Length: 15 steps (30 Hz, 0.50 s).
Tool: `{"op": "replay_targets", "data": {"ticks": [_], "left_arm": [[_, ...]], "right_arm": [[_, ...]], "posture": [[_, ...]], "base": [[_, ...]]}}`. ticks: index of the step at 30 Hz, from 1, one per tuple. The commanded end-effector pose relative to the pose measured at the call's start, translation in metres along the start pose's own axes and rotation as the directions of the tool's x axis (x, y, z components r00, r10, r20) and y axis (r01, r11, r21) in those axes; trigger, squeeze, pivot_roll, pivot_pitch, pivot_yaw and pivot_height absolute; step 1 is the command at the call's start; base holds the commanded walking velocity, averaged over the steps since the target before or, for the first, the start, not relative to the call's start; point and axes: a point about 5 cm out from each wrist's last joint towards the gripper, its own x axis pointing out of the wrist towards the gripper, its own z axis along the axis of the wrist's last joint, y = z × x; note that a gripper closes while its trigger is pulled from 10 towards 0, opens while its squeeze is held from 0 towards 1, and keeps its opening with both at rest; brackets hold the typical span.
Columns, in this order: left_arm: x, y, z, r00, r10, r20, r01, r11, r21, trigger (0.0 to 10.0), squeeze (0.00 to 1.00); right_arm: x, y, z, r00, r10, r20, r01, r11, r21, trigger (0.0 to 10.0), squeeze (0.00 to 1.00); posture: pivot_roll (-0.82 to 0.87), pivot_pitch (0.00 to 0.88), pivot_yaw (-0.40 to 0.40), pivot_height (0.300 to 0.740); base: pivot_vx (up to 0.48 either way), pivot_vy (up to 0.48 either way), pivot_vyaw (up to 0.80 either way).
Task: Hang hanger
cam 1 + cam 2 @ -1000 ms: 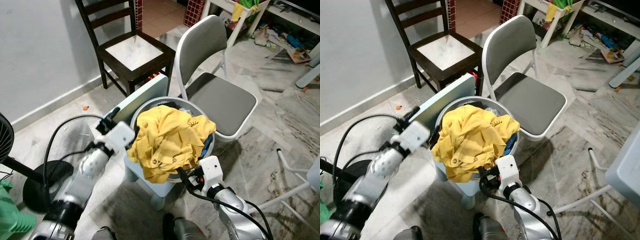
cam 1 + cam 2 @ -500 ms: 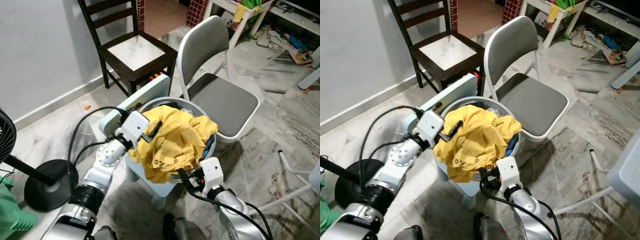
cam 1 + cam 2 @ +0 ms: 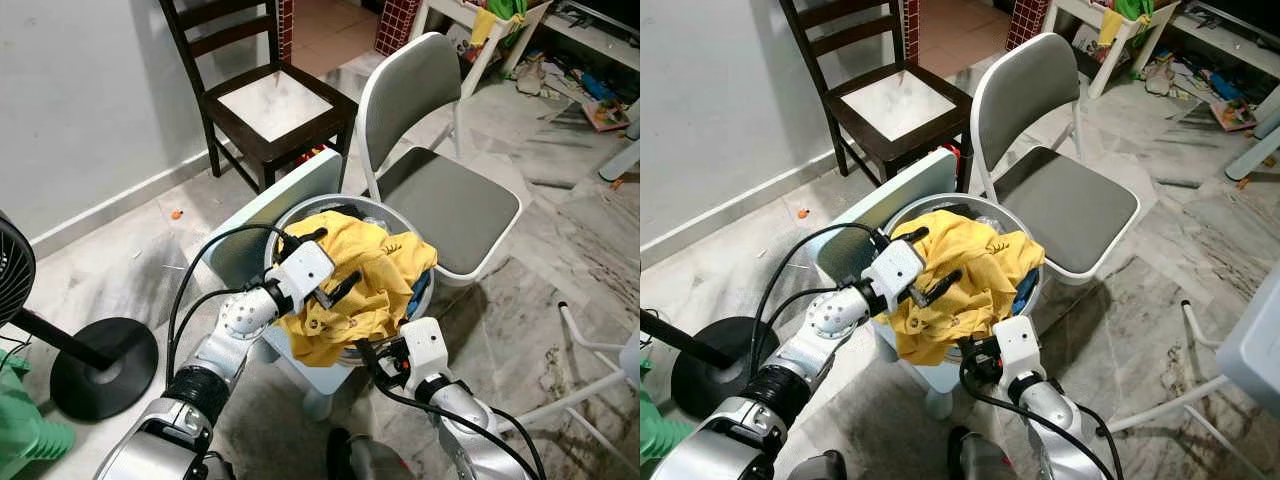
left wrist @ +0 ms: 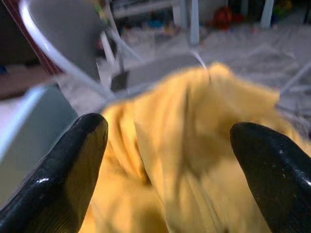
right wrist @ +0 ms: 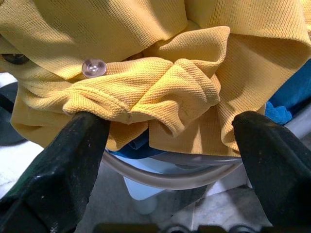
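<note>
Left gripper (image 3: 335,285) sits over the yellow shirt (image 3: 365,290), fingers spread wide, nothing between them; the wrist view shows both black fingertips (image 4: 63,170) with blurred yellow cloth in the gap beyond. Right gripper (image 5: 165,160) is low at the basket's 6 o'clock edge, fingers also well apart, pointed at a bunched fold of the shirt with a clear button (image 5: 94,67) on it.

Container: round grey laundry basket (image 3: 425,290) on a pale blue stool (image 3: 320,370). Contents: yellow shirt heaped on top and spilling over the rim toward 7 o'clock, some blue cloth (image 5: 284,104) underneath at the 4 o'clock side.

Hanger: can't make one out anywhere.

Around it: white folding chair with grey seat (image 3: 450,205) at the basket's 1 o'clock, nearly touching; dark wooden chair (image 3: 270,105) at 11 o'clock; black fan base (image 3: 100,365) on the marble floor (image 3: 560,260) at 8 o'clock.
</note>
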Motion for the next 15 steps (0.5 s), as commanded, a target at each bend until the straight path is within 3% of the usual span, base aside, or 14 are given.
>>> {"op": "replay_targets", "data": {"ticks": [1,9,15], "left_arm": [[-0.002,-0.007,-0.012,0.997,-0.042,-0.065,0.042,0.999,-0.006,0.0,0.00],[-0.007,0.002,-0.024,0.992,-0.007,-0.124,0.000,0.998,-0.058,0.0,0.00],[-0.002,0.014,-0.013,0.997,0.048,-0.057,-0.056,0.987,-0.153,0.0,0.00]], "right_arm": [[-0.004,-0.002,-0.003,1.000,-0.018,-0.006,0.018,1.000,0.006,10.0,0.14],[-0.006,-0.003,-0.004,1.000,-0.021,-0.013,0.021,1.000,0.003,10.0,0.14],[-0.006,-0.003,-0.005,1.000,-0.026,-0.015,0.026,1.000,0.002,10.0,0.14]], "posture": [[-0.15,0.214,-0.068,0.740],[-0.16,0.216,-0.070,0.740],[-0.15,0.213,-0.065,0.740]], "base": [[0.000,0.000,0.00],[0.000,0.000,0.00],[0.000,0.000,0.00]]}}
